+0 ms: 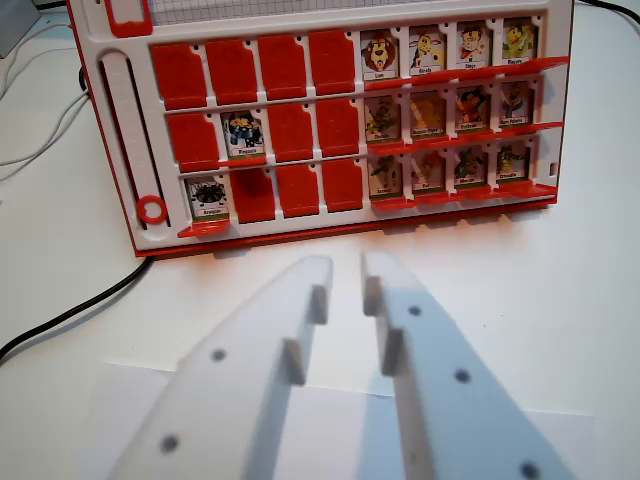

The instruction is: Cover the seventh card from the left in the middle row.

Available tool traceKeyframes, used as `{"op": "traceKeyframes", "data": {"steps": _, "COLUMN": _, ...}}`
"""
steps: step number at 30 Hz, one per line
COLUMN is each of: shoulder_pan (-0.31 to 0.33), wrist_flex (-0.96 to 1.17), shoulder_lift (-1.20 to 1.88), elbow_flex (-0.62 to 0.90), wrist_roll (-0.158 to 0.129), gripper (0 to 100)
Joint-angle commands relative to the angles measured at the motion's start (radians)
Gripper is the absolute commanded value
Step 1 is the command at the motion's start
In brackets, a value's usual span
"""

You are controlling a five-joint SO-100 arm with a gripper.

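Seventh middle-row card (470,107), uncovered cartoon picture, upright in the red-and-white board (120,150).

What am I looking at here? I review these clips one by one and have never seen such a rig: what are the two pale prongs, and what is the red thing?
The picture comes from a camera mounted on the robot arm's wrist, looking forward past its own tool. The two pale prongs at the bottom are that tool's fingers; they stand apart, with nothing between them.

Ahead, on a white table, lies a red and white game board with three rows of small flip cards. Many on the wrist view's left show plain red backs; the ones on the right show cartoon animal pictures. The seventh card in the middle row shows its picture. A black cable runs across the table at the left.
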Motion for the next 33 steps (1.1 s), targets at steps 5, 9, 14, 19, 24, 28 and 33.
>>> {"op": "traceKeyframes", "data": {"steps": 5, "shoulder_pan": -0.005, "wrist_flex": 0.0, "shoulder_lift": 0.003, "elbow_flex": -0.041, "wrist_roll": 0.009, "gripper": 3}}
{"op": "traceKeyframes", "data": {"steps": 9, "shoulder_pan": 0.002, "wrist_flex": -0.003, "shoulder_lift": 0.003, "elbow_flex": -0.037, "wrist_roll": 0.008, "gripper": 3}}
{"op": "traceKeyframes", "data": {"steps": 14, "shoulder_pan": 0.003, "wrist_flex": -0.008, "shoulder_lift": 0.003, "elbow_flex": -0.035, "wrist_roll": 0.009, "gripper": 3}}
{"op": "traceKeyframes", "data": {"steps": 19, "shoulder_pan": 0.014, "wrist_flex": -0.02, "shoulder_lift": 0.003, "elbow_flex": -0.025, "wrist_roll": 0.008, "gripper": 3}}
{"op": "traceKeyframes", "data": {"steps": 24, "shoulder_pan": 0.034, "wrist_flex": -0.029, "shoulder_lift": 0.003, "elbow_flex": -0.015, "wrist_roll": 0.005, "gripper": 3}}
{"op": "traceKeyframes", "data": {"steps": 28, "shoulder_pan": 0.054, "wrist_flex": -0.032, "shoulder_lift": -0.015, "elbow_flex": -0.025, "wrist_roll": 0.005, "gripper": 3}}
{"op": "traceKeyframes", "data": {"steps": 33, "shoulder_pan": 0.106, "wrist_flex": -0.107, "shoulder_lift": -0.124, "elbow_flex": -0.054, "wrist_roll": 0.015, "gripper": 3}}
